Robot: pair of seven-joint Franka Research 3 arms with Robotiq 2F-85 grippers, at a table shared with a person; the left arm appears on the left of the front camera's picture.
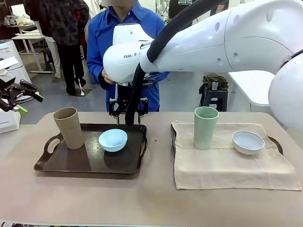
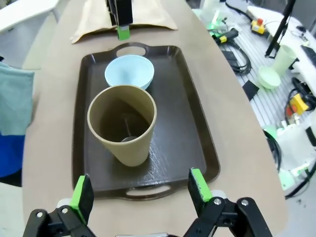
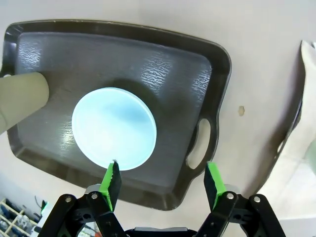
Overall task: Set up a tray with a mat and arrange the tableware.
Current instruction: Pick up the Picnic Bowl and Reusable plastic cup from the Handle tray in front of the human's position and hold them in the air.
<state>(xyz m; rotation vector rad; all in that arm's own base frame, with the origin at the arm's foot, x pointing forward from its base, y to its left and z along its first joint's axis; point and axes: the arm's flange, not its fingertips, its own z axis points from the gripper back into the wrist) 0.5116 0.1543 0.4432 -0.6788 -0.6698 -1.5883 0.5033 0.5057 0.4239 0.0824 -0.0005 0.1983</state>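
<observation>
A tan surface (image 1: 142, 198) carries a dark tray (image 1: 80, 163) holding the tan-brown cup (image 1: 69, 127) and light blue bowl (image 1: 113, 140). The pale green cup (image 1: 206, 127) and white bowl (image 1: 248, 142) stand right of it. On an outstretched arm, the right end effector (image 1: 128, 113) points down above the tray's far rim, apart and empty. The left end effector (image 2: 140, 192) is apart off the tray's left end.

A tan-brown cup (image 2: 123, 126) stands upright on a dark brown tray (image 2: 182, 148), straight ahead of my left gripper (image 2: 139, 190), in line with the gap between its spread jaws. A light blue bowl (image 3: 114, 128) sits on the tray beside it, below my right gripper (image 3: 162, 173), just past one finger. Well off to that gripper's side, a pale green cup (image 1: 205, 127) and a white bowl (image 1: 248, 142) rest upright on a beige mat (image 1: 227, 170).
</observation>
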